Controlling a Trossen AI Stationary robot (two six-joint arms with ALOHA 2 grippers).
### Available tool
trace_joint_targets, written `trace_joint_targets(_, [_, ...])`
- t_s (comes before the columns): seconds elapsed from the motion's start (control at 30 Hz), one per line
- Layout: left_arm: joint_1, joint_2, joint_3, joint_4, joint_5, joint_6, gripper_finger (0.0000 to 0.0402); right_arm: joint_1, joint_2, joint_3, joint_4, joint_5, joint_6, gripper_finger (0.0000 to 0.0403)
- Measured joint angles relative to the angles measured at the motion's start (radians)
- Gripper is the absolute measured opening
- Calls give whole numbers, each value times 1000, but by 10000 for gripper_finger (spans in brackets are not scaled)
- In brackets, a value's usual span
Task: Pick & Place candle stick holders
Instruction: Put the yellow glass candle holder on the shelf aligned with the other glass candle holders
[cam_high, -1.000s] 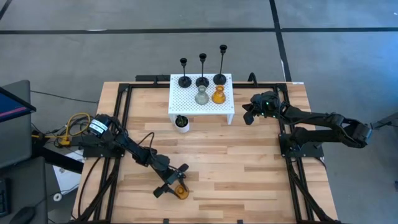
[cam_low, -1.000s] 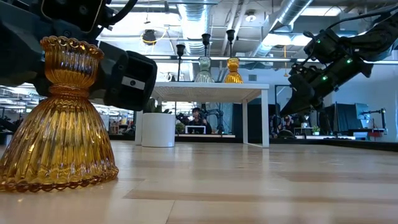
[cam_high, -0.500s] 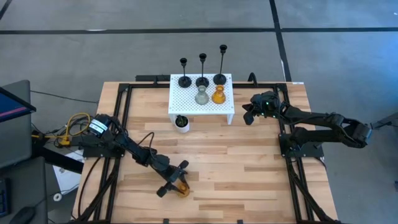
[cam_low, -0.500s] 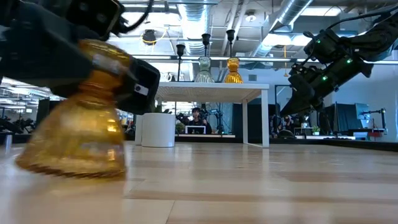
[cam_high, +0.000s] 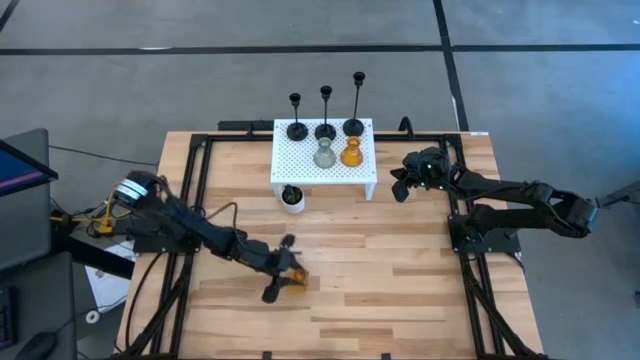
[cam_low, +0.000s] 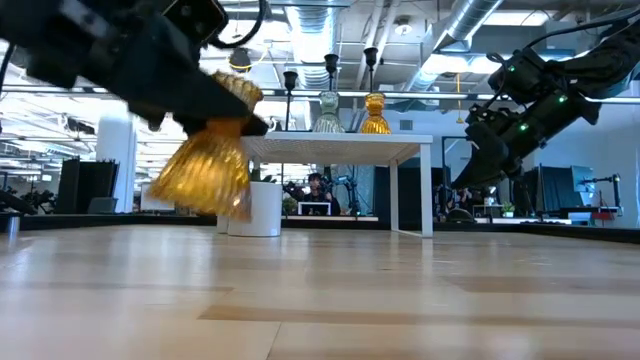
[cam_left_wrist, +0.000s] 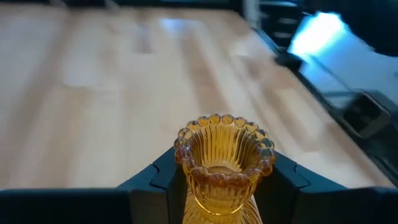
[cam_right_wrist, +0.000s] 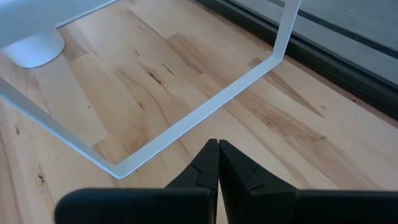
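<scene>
My left gripper (cam_high: 283, 272) is shut on an amber glass candle stick holder (cam_low: 205, 160), above the table's near middle. The holder's beaded cup shows between the fingers in the left wrist view (cam_left_wrist: 224, 152). My right gripper (cam_high: 398, 184) is shut and empty, hovering by the right leg of the white perforated stand (cam_high: 300, 165). On the stand are three black holders (cam_high: 326, 128), a clear glass one (cam_high: 324, 155) and a second amber one (cam_high: 351, 153), each standing on its base. My left gripper pinches the amber holder's narrow neck (cam_left_wrist: 219, 200), just below the beaded cup, between its two fingers (cam_left_wrist: 155, 180). The fingers come slanting from the table's left. The holder is lifted clear of the table and tilted, its flared base (cam_low: 200, 185) hanging lowest.
A small white pot with a green plant (cam_high: 292, 197) stands on the table in front of the stand's left leg. The stand's white legs (cam_right_wrist: 186, 124) are close ahead of my right gripper. Black frame rails (cam_high: 195, 200) run along the table's sides.
My left gripper has risen and gone toward the table's far edge with the amber holder. The holder stood on the table on its base a second ago. It is now lifted clear and tipped.
</scene>
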Motion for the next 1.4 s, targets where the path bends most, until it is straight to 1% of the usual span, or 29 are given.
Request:
trace_joint_targets(0.17, [0,-165,0,-126,-151,22,141,0,0,0,0,0,0,0])
trace_joint_targets(0.3, [0,-290,0,-152,-239,140,140,0,0,0,0,0,1,0])
trace_joint_targets(0.37, [5,-349,0,-151,-310,218,140,0,0,0,0,0,1,0])
trace_joint_targets(0.5, [59,-447,0,-153,-456,334,140,0,0,0,0,0,1,0])
trace_joint_targets(0.57, [114,-483,0,-151,-488,360,140,0,0,0,0,0,3,0])
trace_joint_targets(0.67, [220,-514,4,-150,-491,365,140,0,0,0,0,0,3,0])
trace_joint_targets(0.8, [359,-513,37,-151,-469,365,140,0,0,0,0,0,3,0])
trace_joint_targets(0.87, [421,-497,59,-149,-440,365,140,0,0,0,4,0,3,0])
trace_joint_targets(0.97, [501,-457,91,-151,-370,359,140,0,0,0,11,0,3,0])
trace_joint_targets(1.1, [579,-390,129,-150,-318,339,140,0,0,0,14,0,3,0])
trace_joint_targets(1.33, [667,-296,191,-157,-318,335,140,0,0,0,14,0,1,0])
trace_joint_targets(1.4, [684,-279,199,-158,-318,306,140,0,0,0,14,0,0,0])
